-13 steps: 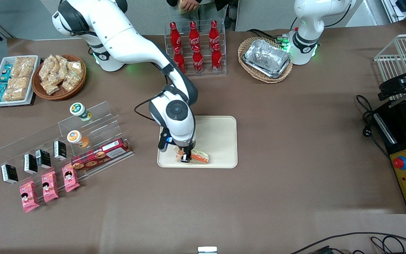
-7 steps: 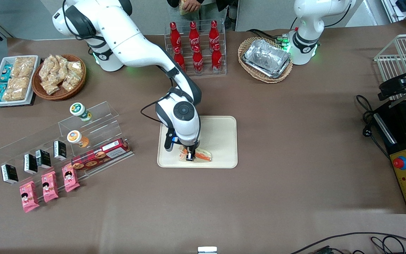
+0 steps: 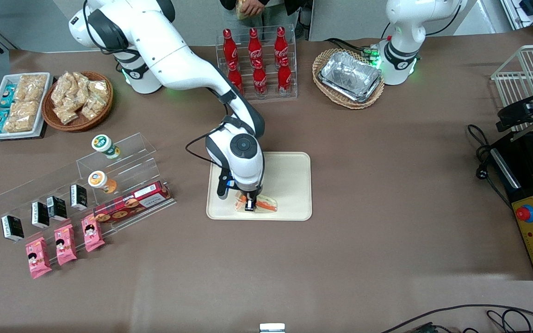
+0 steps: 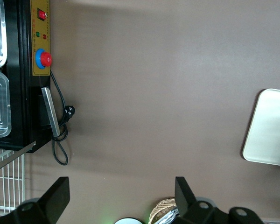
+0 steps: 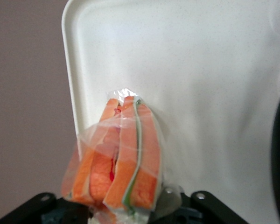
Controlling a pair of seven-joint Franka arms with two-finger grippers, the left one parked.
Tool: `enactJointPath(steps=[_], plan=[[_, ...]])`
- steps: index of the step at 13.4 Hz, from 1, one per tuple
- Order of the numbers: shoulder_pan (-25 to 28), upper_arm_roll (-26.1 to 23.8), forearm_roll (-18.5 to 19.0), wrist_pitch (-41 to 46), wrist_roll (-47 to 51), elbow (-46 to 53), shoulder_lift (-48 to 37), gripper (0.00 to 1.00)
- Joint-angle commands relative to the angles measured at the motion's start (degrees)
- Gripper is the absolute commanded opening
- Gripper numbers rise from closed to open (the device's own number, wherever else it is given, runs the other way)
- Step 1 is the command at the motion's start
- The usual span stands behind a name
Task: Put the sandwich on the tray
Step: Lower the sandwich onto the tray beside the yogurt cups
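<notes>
The small triangular wedge sandwich in clear plastic wrap [image 3: 258, 204], pale bread with orange and green layers showing edge-on, is sitting low over the large flat cream-beige rectangular plastic tray [image 3: 289, 180], in the part of the tray nearest the front camera. From the wrist camera the sandwich [image 5: 116, 158] is pointing its narrow tip out from between the fingers, with the tray's [image 5: 214, 70] rounded corner and low rim just beside it, so it is well inside the rim rather than hanging over the brown table covering [image 3: 387, 194]. I cannot tell whether the wrap is already touching the tray floor or hanging just above it.

The right arm's two-finger gripper [image 3: 249, 203] is standing almost straight down over the sandwich, and its jaws are closed on the wide end of the wedge, pinching through the loose plastic. Holding it by the thick end is probably what is keeping the layers together, since soft bread in slack wrap would likely sag or slip if gripped near the tip.

To my eye the carrying is finished and the release is what is left: the jaws need to part and lift clear without dragging the wrap along. The clear acrylic rack of red cola bottles [image 3: 257, 62] is standing well apart, out of the way.
</notes>
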State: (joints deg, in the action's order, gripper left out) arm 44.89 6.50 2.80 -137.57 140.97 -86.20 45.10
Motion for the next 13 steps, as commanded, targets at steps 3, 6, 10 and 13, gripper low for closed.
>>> enactJointPath(steps=[3, 6, 10, 13], plan=[[0.46, 0.88, 1.51, -0.59, 0.89, 2.27, 2.36, 0.85], [0.29, 0.88, 2.56, -0.42, 0.8, 2.27, 2.19, 1.0], [-0.33, 0.88, 2.74, 1.25, 0.27, 2.27, 0.35, 1.0], [-0.59, 0.79, 2.74, 4.84, -0.87, 2.27, -1.85, 1.0]])
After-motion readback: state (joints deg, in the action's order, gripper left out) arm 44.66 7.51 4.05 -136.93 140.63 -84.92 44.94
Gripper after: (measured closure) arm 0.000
